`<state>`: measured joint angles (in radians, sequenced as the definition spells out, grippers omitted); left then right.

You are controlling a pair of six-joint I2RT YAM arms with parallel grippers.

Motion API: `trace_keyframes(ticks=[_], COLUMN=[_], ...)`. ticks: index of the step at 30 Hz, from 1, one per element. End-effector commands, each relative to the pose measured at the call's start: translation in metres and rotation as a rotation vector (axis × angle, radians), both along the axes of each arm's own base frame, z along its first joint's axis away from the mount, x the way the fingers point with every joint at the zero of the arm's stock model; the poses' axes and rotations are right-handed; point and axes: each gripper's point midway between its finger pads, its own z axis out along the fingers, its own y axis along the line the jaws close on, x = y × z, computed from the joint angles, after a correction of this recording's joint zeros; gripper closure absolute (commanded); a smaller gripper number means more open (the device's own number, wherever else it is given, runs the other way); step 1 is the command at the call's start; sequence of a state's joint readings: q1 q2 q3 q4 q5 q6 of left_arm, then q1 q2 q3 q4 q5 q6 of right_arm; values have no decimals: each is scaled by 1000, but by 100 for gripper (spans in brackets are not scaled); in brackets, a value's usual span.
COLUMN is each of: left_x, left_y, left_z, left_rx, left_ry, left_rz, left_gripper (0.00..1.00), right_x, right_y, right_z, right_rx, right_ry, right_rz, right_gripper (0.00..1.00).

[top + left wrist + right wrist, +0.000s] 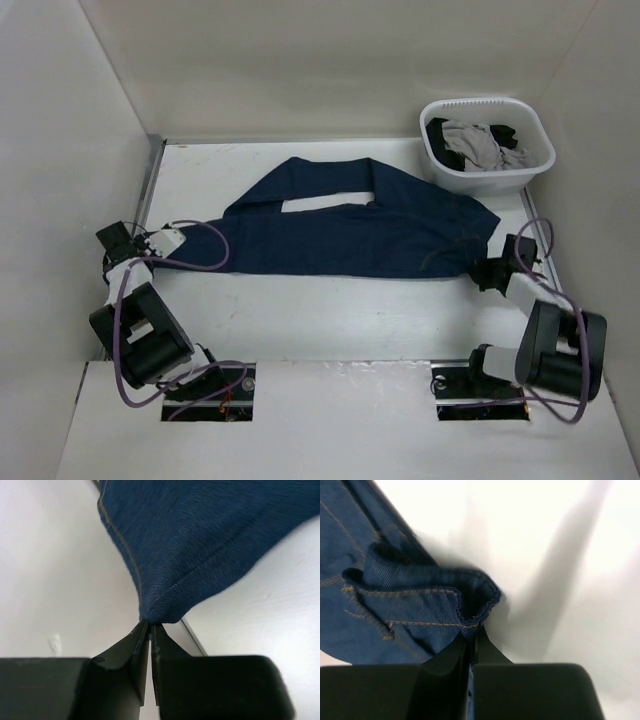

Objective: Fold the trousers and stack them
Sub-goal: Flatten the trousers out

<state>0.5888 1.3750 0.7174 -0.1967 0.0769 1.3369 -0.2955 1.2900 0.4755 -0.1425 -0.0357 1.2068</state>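
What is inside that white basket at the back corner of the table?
A crumpled light grey garment and a black garment fill the white basket. Whatever lies beneath them, and the basket's floor, is covered.

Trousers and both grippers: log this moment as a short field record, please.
trousers: dark blue, spread flat across the table, legs toward the left arm, not yet folded
left gripper: shut on a hem corner
right gripper: shut on the waistband corner
basket: white, back right, holds grey and black garments
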Motion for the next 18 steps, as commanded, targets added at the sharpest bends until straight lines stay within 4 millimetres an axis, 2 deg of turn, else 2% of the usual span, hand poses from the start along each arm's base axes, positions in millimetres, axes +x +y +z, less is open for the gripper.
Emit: trace_keyframes(ticks=[1, 3, 5, 8, 11, 12, 14, 15, 16, 17, 18], left_x=[1, -4, -11, -21, -33, -39, -50, -60, -62, -62, -54], left_y=[24, 26, 18, 8, 0, -1, -3, -6, -7, -5, 1], left_z=[40, 56, 68, 63, 52, 48, 44, 42, 44, 50, 65], left_rx=[58, 71, 56, 29, 13, 7, -2, -13, -17, -20, -24], left_ry=[-94, -113, -106, -53, 20, 46, 102, 150, 162, 156, 107], left_rz=[20, 9, -14, -42, -71, -73, -84, -95, -97, -91, -75], left_gripper=[97, 97, 97, 97, 95, 92, 83, 66, 53, 44, 39], right_x=[-60, -89, -122, -149, -157, -160, -170, -175, -176, -176, -174], right_y=[-2, -8, -6, 0, 5, 5, 4, 2, 0, -3, -9], right_z=[20, 62, 93, 100, 103, 104, 107, 113, 118, 125, 139], right_rx=[-34, -106, -137, -138, -144, -148, -151, -165, -182, -205, -255], right_ry=[51, 8, 6, 29, 30, 40, 77, 85, 78, 68, 48], right_rz=[-32, -87, -136, -157, -143, -147, -169, -178, -177, -174, -165], right_gripper=[100, 100, 100, 100, 99, 95, 72, 29, 0, 0, 0])
